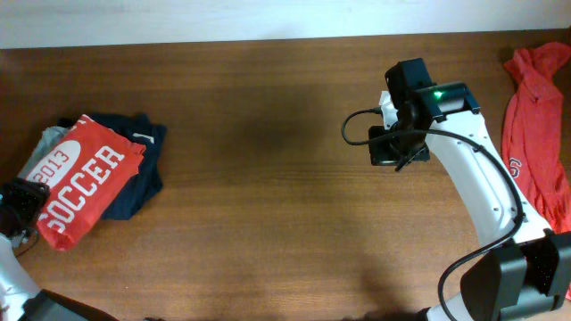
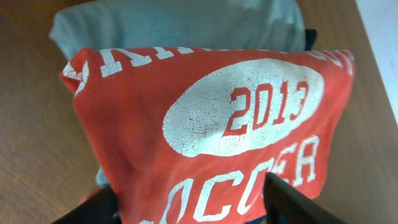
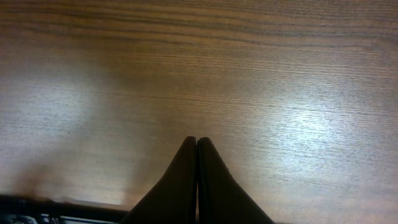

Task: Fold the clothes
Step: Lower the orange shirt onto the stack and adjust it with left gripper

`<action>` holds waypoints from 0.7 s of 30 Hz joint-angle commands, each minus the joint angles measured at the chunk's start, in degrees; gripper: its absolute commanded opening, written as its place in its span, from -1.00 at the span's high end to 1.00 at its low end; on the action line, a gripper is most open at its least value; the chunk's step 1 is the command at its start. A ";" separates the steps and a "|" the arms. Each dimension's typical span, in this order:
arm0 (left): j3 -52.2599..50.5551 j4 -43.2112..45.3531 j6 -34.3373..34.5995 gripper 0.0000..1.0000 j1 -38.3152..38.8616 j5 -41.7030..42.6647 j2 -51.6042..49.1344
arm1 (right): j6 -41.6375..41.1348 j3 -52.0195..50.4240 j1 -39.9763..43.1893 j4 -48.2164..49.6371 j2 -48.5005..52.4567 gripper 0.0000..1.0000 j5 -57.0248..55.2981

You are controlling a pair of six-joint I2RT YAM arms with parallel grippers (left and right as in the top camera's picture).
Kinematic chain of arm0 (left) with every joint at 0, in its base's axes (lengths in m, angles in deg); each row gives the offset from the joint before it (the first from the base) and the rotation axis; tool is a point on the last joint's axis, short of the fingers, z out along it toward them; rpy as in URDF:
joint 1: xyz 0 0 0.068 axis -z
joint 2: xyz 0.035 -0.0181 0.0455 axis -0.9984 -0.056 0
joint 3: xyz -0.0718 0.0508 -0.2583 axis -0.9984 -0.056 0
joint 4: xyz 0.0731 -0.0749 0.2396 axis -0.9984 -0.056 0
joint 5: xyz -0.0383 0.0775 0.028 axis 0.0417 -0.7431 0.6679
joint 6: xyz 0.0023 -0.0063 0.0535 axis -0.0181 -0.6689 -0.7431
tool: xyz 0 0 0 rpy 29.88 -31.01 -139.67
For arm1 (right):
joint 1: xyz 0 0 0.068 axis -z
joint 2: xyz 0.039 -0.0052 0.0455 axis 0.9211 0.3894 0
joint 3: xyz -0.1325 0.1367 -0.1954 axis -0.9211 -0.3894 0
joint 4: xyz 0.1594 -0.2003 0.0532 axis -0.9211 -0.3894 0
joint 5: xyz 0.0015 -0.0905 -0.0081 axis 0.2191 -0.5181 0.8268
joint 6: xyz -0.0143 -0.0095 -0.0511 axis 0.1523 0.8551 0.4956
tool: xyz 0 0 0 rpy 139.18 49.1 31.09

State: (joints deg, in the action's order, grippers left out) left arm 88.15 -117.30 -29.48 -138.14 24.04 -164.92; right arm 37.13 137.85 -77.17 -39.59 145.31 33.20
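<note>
Over at the far left of the worktop (image 1: 268,223) the folded T-shirt (image 1: 80,183) lies on top of a small pile; its near end sits right at the left tool (image 1: 21,203), whose two dark fingers (image 2: 289,199) stand wide apart, one on each side of that end of the cloth; nothing looks pinched, though I cannot say whether the fingers brush the fabric. The shirt is orange-red knit cotton, a rough rectangle with soft rounded folds; its white print is cracked, an oval with "2013" and big block "SOCCER" letters below it. Under it a pale grey garment (image 1: 40,143) pokes out at the far end, and a dark navy garment (image 1: 138,169) spreads out on the side towards the middle, rumpled at its edge. A second T-shirt (image 1: 535,134) of the same red lies unfolded and crumpled along the right edge, well apart from the pile; the right tool (image 3: 197,144) is near it, pressed fully together with nothing between its tapered black fingers, above bare, glossy wood grain.
</note>
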 commanded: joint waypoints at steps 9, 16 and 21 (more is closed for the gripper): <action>0.96 -1.57 1.92 -0.42 -2.34 -1.84 11.80 | 0.39 0.66 0.35 0.20 -0.46 0.92 -0.70; 0.92 -0.79 -0.83 0.42 -0.63 -2.49 17.44 | 0.37 0.66 0.35 1.31 -0.46 0.92 -0.70; 0.90 0.31 -3.58 0.99 4.20 -2.91 6.67 | 0.37 0.66 0.35 2.01 -0.46 0.92 -0.50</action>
State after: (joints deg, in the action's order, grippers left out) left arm 89.04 -117.65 -30.55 -136.44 21.77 -150.19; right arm 37.11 137.85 -77.17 -37.99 145.31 33.20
